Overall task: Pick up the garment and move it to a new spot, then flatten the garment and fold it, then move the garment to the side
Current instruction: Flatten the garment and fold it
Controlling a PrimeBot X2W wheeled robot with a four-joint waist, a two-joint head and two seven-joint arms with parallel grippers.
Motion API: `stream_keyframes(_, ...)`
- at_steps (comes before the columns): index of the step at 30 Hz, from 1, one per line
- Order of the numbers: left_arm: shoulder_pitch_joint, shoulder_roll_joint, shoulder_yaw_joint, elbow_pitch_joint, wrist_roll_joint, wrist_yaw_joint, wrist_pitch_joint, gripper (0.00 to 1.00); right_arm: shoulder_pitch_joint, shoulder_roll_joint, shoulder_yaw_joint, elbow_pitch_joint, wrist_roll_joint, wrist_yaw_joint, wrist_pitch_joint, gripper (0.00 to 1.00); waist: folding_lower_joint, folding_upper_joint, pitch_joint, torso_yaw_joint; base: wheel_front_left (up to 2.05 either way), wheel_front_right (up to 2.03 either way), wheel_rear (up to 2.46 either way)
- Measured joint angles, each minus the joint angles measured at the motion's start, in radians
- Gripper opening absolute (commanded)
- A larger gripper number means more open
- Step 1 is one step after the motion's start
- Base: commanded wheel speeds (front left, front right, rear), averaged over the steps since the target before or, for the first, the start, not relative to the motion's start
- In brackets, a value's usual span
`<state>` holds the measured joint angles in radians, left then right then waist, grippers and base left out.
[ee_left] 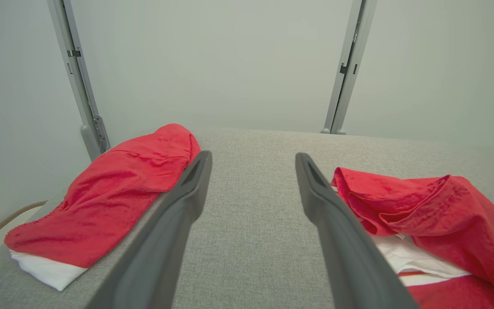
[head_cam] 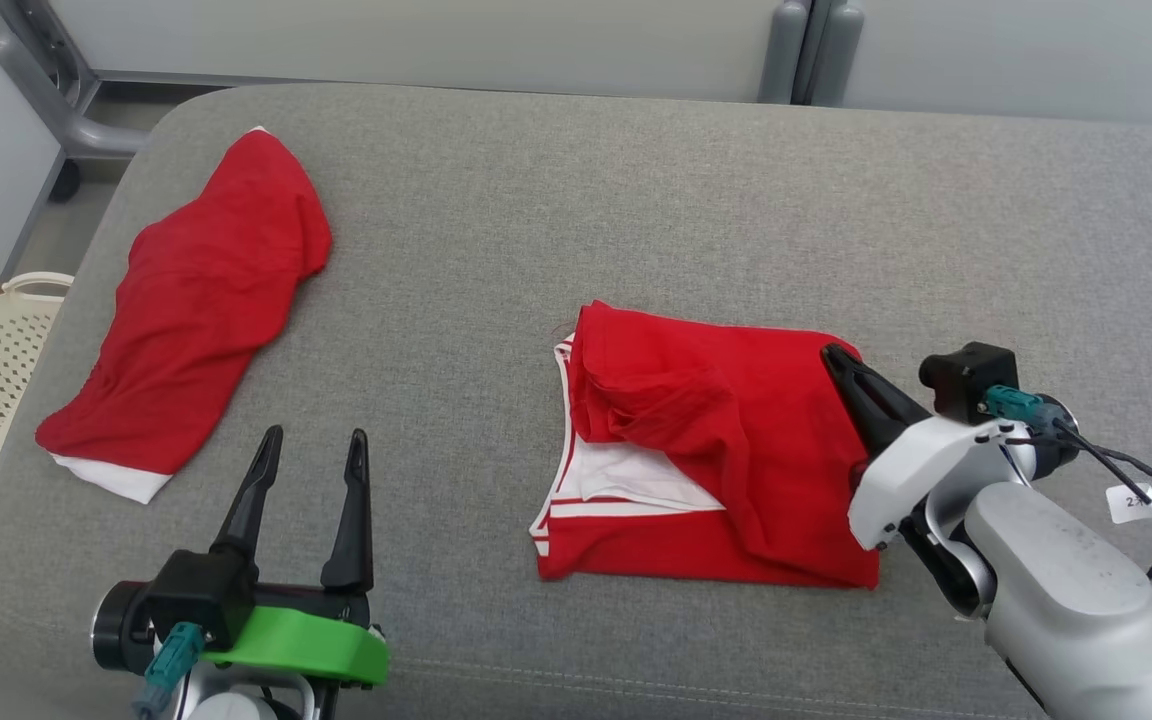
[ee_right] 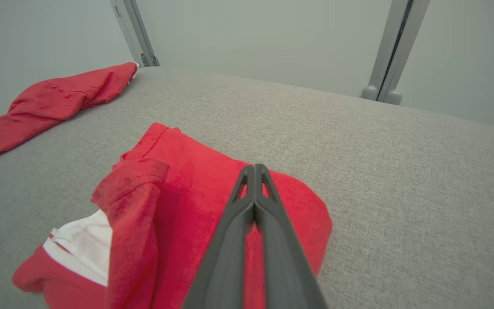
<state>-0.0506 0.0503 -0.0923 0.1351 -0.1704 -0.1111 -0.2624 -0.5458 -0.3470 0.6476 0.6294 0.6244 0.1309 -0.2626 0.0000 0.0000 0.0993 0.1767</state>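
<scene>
Right gripper [head_cam: 829, 353] sits pressed together over the far right corner of the folded red garment [head_cam: 736, 440] mid-cushion; whether cloth is caught is unclear, so lifting may miss or undo the loose fold

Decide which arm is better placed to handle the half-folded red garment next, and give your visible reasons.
Right: the right claw, shut, is over the half-folded garment. The left claw stands open over bare cushion.
</scene>
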Motion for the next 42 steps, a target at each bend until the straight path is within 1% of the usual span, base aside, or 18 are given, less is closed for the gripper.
stream_keyframes(4, -0.003, 0.0, -0.005, 0.002, 0.0, 0.0, 0.0, 1.0, -0.035, 0.034, 0.012, 0.056, -0.02, 0.0, 0.0, 0.0, 0.0, 0.0, 0.009, 0.01, 0.0, 0.0, 0.0)
stream_keyframes(11, -0.02, 0.0, -0.014, 0.005, -0.001, -0.002, 0.0, 1.0, -0.066, 0.071, 0.041, 0.169, -0.047, 0.0, 0.0, 0.0, 0.0, 0.0, 0.027, 0.038, 0.0, 0.0, 0.0)
stream_keyframes(16, -0.021, 0.0, -0.018, 0.006, -0.001, -0.002, 0.0, 1.0, -0.075, 0.095, 0.058, 0.211, -0.046, 0.0, 0.0, 0.0, 0.0, 0.0, 0.035, 0.059, 0.0, 0.0, 0.0)
stream_keyframes(24, -0.022, 0.0, -0.024, 0.011, -0.003, -0.002, 0.0, 1.0, -0.076, 0.119, 0.106, 0.23, -0.025, 0.0, 0.0, 0.0, 0.0001, 0.0, 0.035, 0.077, 0.0, 0.0, 0.0)
stream_keyframes(28, -0.023, 0.0, -0.029, 0.012, -0.005, -0.002, 0.0, 1.0, -0.08, 0.145, 0.136, 0.231, -0.01, 0.0, 0.0, 0.0, 0.0, 0.0, 0.035, 0.083, 0.0, 0.0, 0.0)
stream_keyframes(32, -0.023, 0.0, -0.032, 0.014, -0.008, -0.002, 0.0, 1.0, -0.08, 0.177, 0.182, 0.233, 0.007, 0.0, 0.0, 0.0, 0.0, 0.0, 0.034, 0.091, 0.0, 0.0, 0.0)
stream_keyframes(39, -0.023, 0.0, -0.032, 0.014, -0.013, 0.001, 0.0, 1.0, -0.069, 0.206, 0.264, 0.227, 0.054, 0.0, 0.0, 0.0, 0.0001, 0.0, 0.035, 0.1, 0.0, 0.0, 0.0)
stream_keyframes(42, -0.023, 0.0, -0.033, 0.013, -0.015, 0.004, 0.0, 1.0, -0.066, 0.212, 0.284, 0.22, 0.077, 0.0, 0.0, 0.0, 0.0, 0.0, 0.037, 0.101, 0.0, 0.0, 0.0)
